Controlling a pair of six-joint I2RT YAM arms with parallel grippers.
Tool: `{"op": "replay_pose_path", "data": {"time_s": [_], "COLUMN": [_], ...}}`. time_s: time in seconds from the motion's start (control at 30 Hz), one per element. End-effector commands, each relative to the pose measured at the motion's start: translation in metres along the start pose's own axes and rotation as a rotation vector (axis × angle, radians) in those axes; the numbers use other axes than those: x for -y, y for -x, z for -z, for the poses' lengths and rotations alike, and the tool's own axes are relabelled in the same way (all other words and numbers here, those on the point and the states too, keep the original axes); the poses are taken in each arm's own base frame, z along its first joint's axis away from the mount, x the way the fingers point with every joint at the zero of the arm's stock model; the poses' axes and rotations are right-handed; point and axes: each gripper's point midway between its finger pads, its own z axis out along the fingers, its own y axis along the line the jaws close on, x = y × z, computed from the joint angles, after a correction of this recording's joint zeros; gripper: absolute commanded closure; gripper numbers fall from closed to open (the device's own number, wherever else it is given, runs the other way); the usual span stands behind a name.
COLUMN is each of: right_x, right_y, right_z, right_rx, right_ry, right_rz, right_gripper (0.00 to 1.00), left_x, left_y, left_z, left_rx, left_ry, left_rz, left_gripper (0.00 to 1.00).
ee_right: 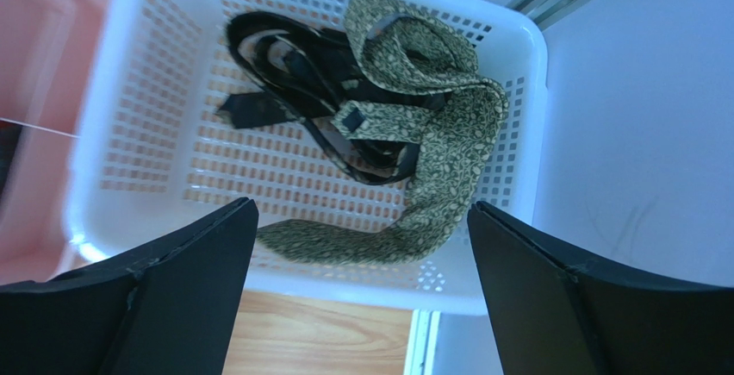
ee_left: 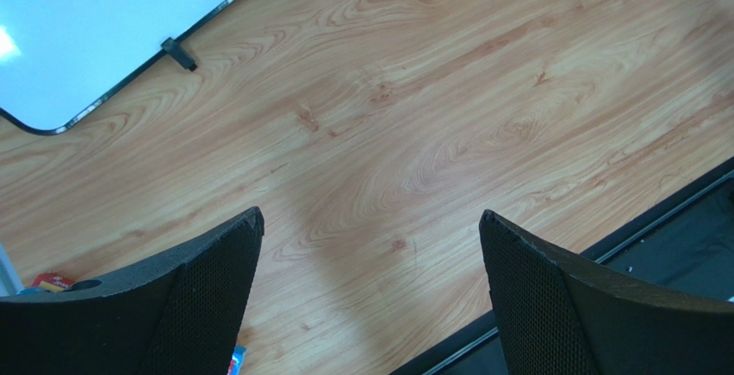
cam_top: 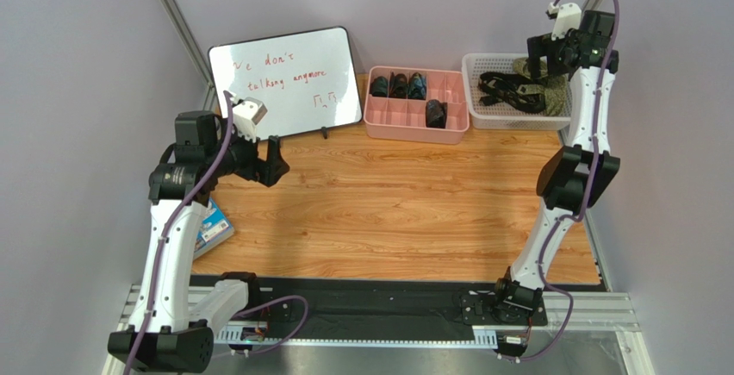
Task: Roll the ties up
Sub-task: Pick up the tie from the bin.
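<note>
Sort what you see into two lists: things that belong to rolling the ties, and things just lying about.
For the job:
olive-green tie
black ties
white basket holding them
pink divided tray, probably, with dark rolls in some compartments

Lying about:
whiteboard
blue packet

At the back of the table three things stood in a row: a whiteboard on the left, a divided tray in the middle, and a basket just beside it on the right. Tangled ties lay in the basket, beneath the right gripper. A few rolled ties sat in some of the tray's compartments. A booklet lay at the table's left edge.
</note>
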Motion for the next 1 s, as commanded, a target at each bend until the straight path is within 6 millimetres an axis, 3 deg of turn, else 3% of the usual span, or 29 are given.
{"op": "replay_pose_path", "data": {"time_s": [0.0,0.13,0.23,0.27,0.33,0.4,0.77,0.97], "right_x": [0.036,0.069,0.092,0.098,0.107,0.116,0.127,0.129], "right_y": [-0.014,-0.022,-0.022,-0.034,-0.03,-0.041,-0.06,-0.062], "right_z": [-0.038,-0.079,-0.094,-0.106,-0.114,-0.126,-0.169,-0.186], "right_rx": [-0.011,0.037,0.069,0.049,0.062,0.047,0.092,0.139], "right_ry": [-0.067,-0.176,-0.262,-0.285,-0.323,-0.357,-0.41,-0.452], "right_rz": [0.191,0.25,0.273,0.279,0.319,0.327,0.419,0.446], "right_gripper": [0.02,0.04,0.04,0.05,0.06,0.07,0.09,0.2], "left_x": [-0.007,-0.014,-0.02,-0.022,-0.024,-0.025,-0.033,-0.036], "left_y": [-0.005,-0.011,-0.015,-0.017,-0.019,-0.021,-0.031,-0.032], "left_z": [-0.016,-0.022,-0.026,-0.027,-0.029,-0.031,-0.032,-0.033], "left_rx": [-0.041,-0.084,-0.11,-0.122,-0.133,-0.144,-0.181,-0.196], "left_ry": [-0.033,-0.019,0.002,0.005,0.013,0.013,0.053,0.07], "left_rz": [-0.029,-0.025,-0.015,-0.01,-0.002,0.01,0.009,0.021], "left_gripper": [0.0,0.0,0.01,0.0,0.01,0.0,0.01,0.01]}}
